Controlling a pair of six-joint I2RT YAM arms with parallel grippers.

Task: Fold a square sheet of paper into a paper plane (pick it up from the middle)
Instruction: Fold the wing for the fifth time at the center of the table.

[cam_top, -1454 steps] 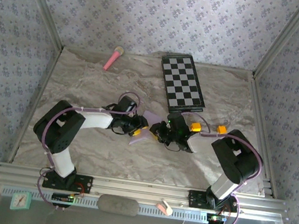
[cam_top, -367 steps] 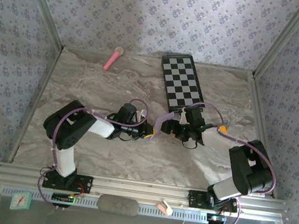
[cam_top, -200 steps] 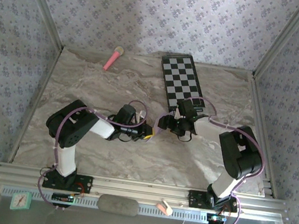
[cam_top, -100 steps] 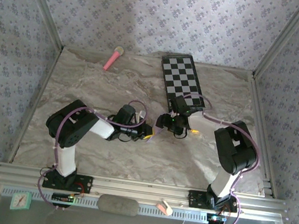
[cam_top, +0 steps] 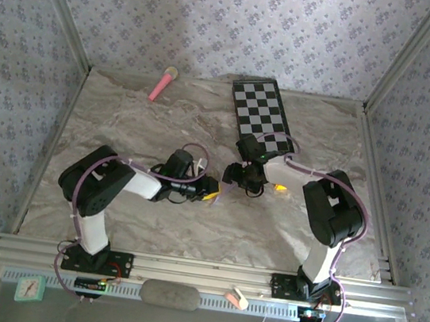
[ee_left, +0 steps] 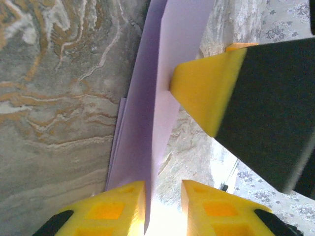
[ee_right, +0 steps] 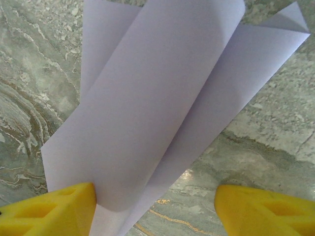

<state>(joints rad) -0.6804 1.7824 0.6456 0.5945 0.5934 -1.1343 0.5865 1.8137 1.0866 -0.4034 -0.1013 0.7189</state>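
Note:
The lilac sheet of paper [ee_right: 162, 98] lies folded into overlapping layers on the marbled table, between my two grippers at the table's middle. In the right wrist view my right gripper [ee_right: 155, 196] stands open around the paper's near end, and its left finger [ee_right: 64, 206] touches the top flap. From the left wrist the paper [ee_left: 147, 123] is a narrow creased strip. My left gripper [ee_left: 162, 189] is open by a small gap, the paper's edge lying against its left finger [ee_left: 118, 206]. From above, the left gripper [cam_top: 212, 190] and right gripper [cam_top: 238, 177] nearly meet.
A black-and-white checkered board [cam_top: 263, 118] lies at the back right, just behind the right arm. A pink stick [cam_top: 162, 83] rests at the back left near the wall. Patterned walls close in the table [cam_top: 125, 116] on three sides.
My left gripper's jaws have narrowed to a small gap at the paper. The right arm has drawn its elbow in, and its gripper sits a little farther from the left one.

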